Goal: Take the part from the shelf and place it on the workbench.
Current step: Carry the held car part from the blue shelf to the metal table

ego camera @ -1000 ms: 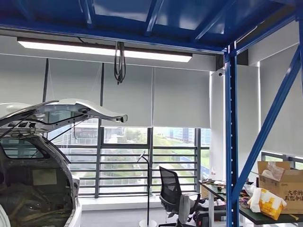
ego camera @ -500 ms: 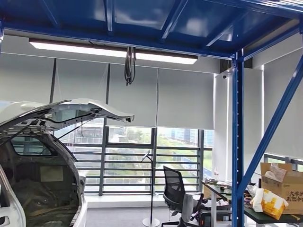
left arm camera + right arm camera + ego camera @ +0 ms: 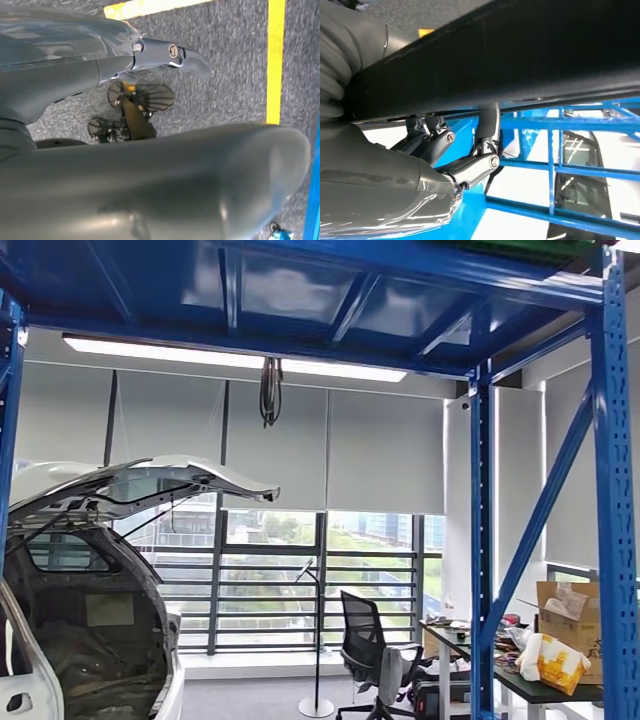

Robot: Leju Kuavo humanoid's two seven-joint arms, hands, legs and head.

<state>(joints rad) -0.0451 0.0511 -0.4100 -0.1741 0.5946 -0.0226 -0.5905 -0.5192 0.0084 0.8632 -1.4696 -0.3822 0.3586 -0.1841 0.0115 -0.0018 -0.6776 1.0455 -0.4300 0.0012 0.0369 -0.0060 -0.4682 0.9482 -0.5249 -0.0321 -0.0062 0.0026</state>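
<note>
overhead, the blue shelf (image 3: 613, 490) frames a white car (image 3: 90, 570) with its hatch up, while the right hand (image 3: 444, 155) curls its dark fingers up against a long black part (image 3: 531, 55) (grip looks firm), and the left hand (image 3: 113, 65) hangs over grey carpet, its state impossible to tell.

The whole head view is shifted by camera motion: a second blue post (image 3: 615, 490) is now seen right of the first post (image 3: 481, 540), partly covering the box (image 3: 567, 612).
</note>
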